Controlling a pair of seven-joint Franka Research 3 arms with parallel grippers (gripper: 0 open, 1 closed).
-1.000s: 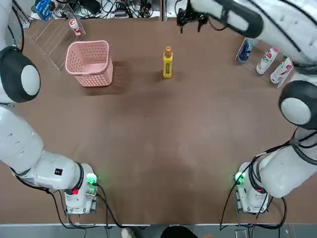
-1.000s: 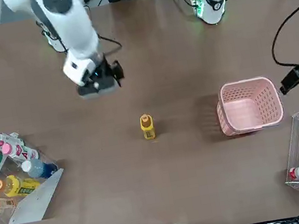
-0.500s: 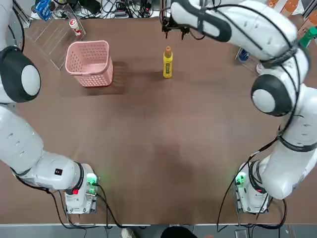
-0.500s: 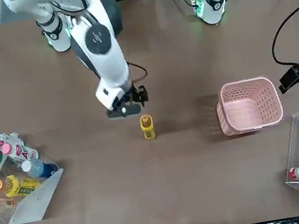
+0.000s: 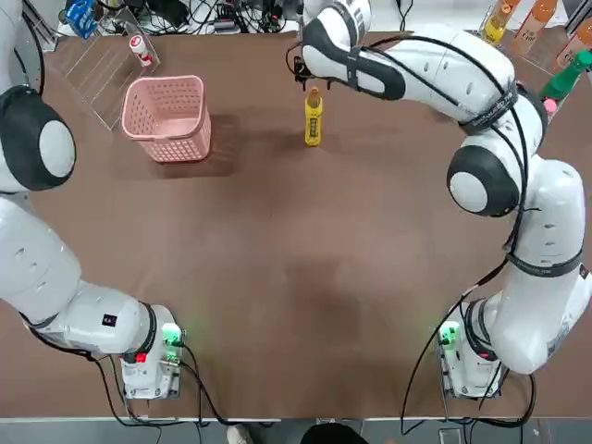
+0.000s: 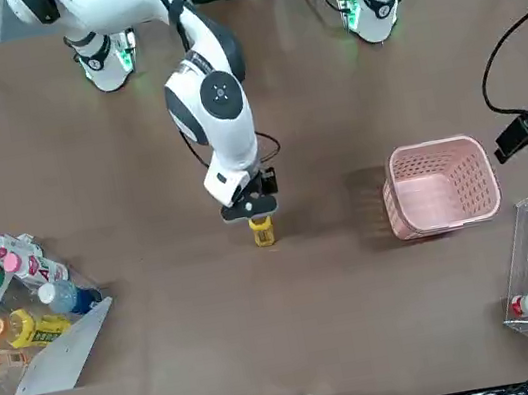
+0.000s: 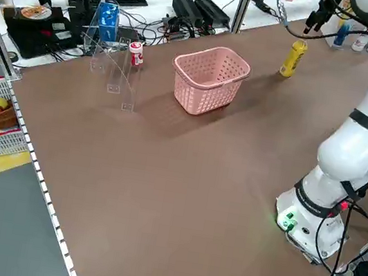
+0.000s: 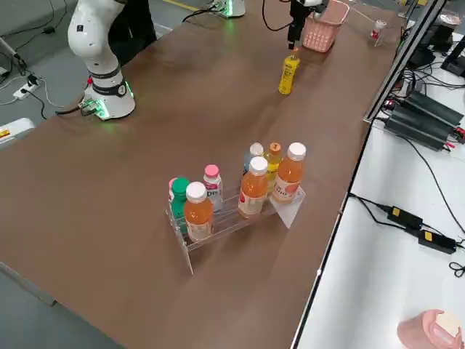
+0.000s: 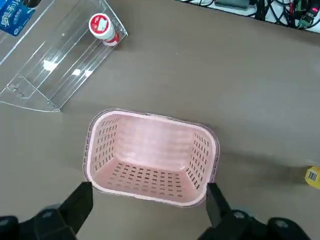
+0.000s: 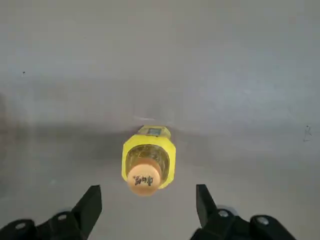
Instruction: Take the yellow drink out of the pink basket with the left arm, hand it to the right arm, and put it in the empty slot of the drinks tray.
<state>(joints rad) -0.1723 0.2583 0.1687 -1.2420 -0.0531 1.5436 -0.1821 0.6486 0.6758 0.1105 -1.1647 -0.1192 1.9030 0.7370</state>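
The yellow drink (image 5: pixel 314 118) stands upright on the bare table, to the right of the pink basket (image 5: pixel 180 143) and outside it. My right gripper (image 6: pixel 251 208) hovers just over its orange cap. In the right wrist view the two fingers stand open on either side of the bottle (image 10: pixel 148 164) without touching it. My left gripper (image 9: pixel 147 210) hangs open above the basket (image 9: pixel 150 155), which holds nothing. The drinks tray (image 8: pixel 232 211) holds several bottles at the table's right end. I cannot make out its empty slot.
A clear acrylic stand (image 5: pixel 97 69) holding a small red-and-white bottle (image 5: pixel 139 48) sits at the far left corner behind the basket. Cables and boxes lie beyond the far table edge. The brown tabletop (image 5: pixel 305 277) stretches between the arm bases and the bottle.
My right arm swung from the tray side across to the yellow drink and came down over its cap, its fingers narrowing a little. The left arm and the basket stayed still.
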